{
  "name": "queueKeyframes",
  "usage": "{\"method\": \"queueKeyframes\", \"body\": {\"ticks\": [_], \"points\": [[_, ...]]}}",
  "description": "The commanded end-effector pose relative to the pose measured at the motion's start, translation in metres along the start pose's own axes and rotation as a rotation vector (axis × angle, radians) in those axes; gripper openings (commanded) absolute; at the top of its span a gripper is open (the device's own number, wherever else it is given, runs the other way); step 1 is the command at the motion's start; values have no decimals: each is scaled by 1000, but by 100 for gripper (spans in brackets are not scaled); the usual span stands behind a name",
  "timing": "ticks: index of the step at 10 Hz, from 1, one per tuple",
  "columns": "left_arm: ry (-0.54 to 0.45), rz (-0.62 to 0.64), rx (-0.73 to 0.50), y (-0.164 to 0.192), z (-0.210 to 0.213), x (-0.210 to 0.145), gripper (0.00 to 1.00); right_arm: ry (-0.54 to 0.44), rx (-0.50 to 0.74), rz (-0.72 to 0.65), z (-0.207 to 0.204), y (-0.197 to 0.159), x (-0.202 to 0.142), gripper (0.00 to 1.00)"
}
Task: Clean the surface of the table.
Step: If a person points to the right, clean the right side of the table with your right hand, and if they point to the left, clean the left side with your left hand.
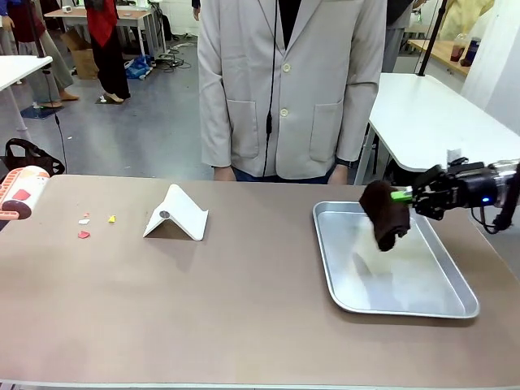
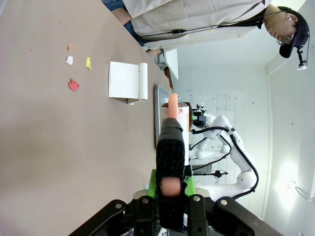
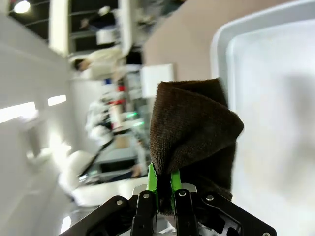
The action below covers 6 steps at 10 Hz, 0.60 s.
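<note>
The taupe-brown surface (image 1: 244,317) runs the full width of the front view, and the metal tray (image 1: 406,280) lying on its right part serves as the reference for every item below. A person (image 1: 288,89) in a light grey jacket stands at the far edge, behind the tray and somewhat left of it. The tray is shiny, rectangular and lies flat, its floor bare. A white card (image 1: 177,213), folded into a tent shape, stands on the surface well to the left of the tray. The right hand (image 1: 400,195) comes in from the tray's right side, its green pads closed on a brown cloth (image 1: 383,215). The cloth hangs in a fold over the tray's far half (whether its lower end touches the tray floor cannot be told). The left hand (image 2: 171,189) is at the surface's left edge, far from the tray, and is clamped on the dark handle of a cylindrical tool (image 2: 170,162) whose pale roll points towards the tray. Small paper scraps (image 1: 84,234), red, yellow and white, lie loose on the surface beyond the card, further left of the tray.
</note>
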<state>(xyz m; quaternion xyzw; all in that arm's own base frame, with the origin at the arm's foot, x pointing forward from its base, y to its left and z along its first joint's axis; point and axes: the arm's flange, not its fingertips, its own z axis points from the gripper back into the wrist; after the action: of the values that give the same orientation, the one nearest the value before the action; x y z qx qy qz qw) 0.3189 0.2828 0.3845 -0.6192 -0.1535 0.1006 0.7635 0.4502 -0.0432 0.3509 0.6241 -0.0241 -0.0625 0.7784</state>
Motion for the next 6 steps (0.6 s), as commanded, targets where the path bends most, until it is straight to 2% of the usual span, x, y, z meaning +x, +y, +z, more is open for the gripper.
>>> {"method": "queueKeyframes", "body": {"ticks": [1,2,3,6], "points": [[7,-10,2,-4,1,-1,23,80,181,-200,14,2,6,12],[7,-10,2,-4,1,-1,23,135,245,-245,25,3,2,12],[7,-10,2,-4,1,-1,23,129,284,-245,40,6,-4,12],[7,-10,2,-4,1,-1,23,110,318,-140,104,17,-40,12]]}}
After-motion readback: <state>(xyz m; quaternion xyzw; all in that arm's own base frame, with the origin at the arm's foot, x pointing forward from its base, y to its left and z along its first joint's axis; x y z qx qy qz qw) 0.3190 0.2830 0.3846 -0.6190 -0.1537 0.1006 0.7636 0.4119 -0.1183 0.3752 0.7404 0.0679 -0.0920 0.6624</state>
